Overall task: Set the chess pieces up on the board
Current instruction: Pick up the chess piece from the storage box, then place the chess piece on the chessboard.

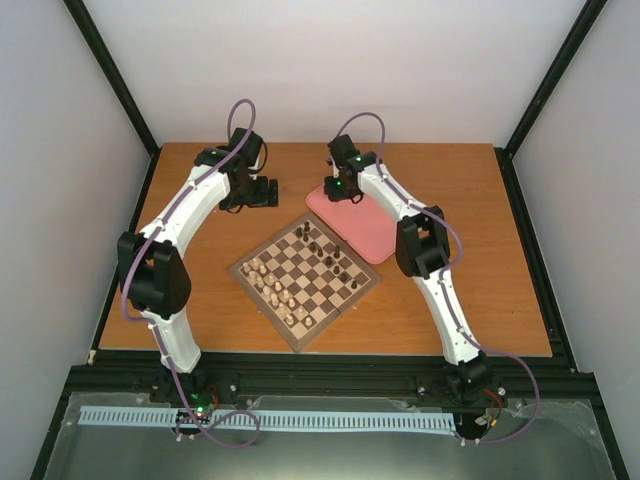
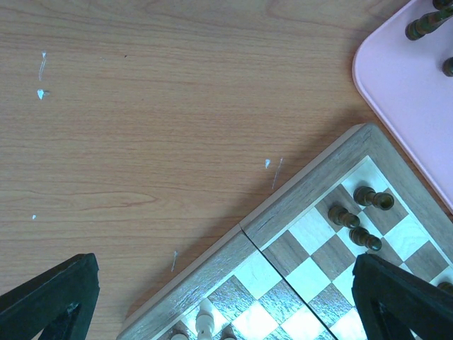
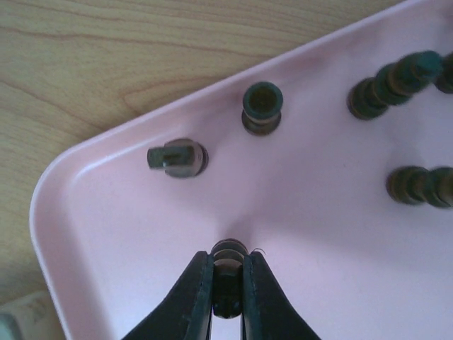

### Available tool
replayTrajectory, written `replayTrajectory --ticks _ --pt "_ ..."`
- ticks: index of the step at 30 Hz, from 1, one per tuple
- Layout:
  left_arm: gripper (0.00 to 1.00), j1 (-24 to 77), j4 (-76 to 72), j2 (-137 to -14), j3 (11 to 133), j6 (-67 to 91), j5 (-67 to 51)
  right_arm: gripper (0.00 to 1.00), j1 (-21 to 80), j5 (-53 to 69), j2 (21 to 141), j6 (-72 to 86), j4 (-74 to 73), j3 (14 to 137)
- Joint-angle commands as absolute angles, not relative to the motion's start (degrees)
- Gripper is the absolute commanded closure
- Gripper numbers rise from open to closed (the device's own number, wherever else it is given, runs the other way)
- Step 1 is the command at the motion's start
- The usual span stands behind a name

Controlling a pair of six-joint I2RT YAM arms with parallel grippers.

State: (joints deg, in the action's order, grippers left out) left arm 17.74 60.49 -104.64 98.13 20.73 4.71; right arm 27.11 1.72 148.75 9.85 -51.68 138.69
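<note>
My right gripper [image 3: 228,258] is shut on a dark chess piece [image 3: 229,248] that stands on the pink tray [image 3: 127,234]. Other dark chess pieces on the tray: two upright [image 3: 262,108], three more at the right [image 3: 393,83] [image 3: 421,185]. The board [image 1: 248,270] lies mid-table, with dark pieces [image 1: 325,252] on its far-right side and pale ones [image 1: 275,288] on its near-left side. My left gripper [image 2: 226,304] hangs open over bare table just left of the board's far corner [image 2: 297,205], holding nothing. Three dark pieces [image 2: 373,199] stand in that corner.
The pink tray [image 1: 368,238] touches the board's far-right edge. Bare wooden table [image 2: 141,127] stretches left of the board. Black frame rails and white walls close in the table on all sides.
</note>
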Motion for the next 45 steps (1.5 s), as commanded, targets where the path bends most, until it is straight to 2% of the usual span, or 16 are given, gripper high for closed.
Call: replayTrajectory --ticks 1,6,13,17,45 --pt "0.00 17.6 61.0 -104.5 100.1 20.5 4.6 0.97 27.3 0.1 139.7 9.1 -51.3 134.9" --pt "0.00 17.6 60.7 -104.3 100.0 20.6 4.6 0.97 29.4 0.4 133.9 8.6 -53.0 129.6" --pt "0.00 17.5 60.6 -104.0 100.0 20.7 4.5 0.97 35.1 2.2 125.0 8.8 -50.9 114.2" --pt "0.00 17.5 60.5 -103.8 99.8 20.7 4.1 0.97 38.4 3.1 122.9 10.1 -50.0 109.8" --pt "0.00 17.5 59.9 -103.1 98.8 20.7 4.8 0.97 39.6 1.7 130.5 9.7 -49.0 112.5"
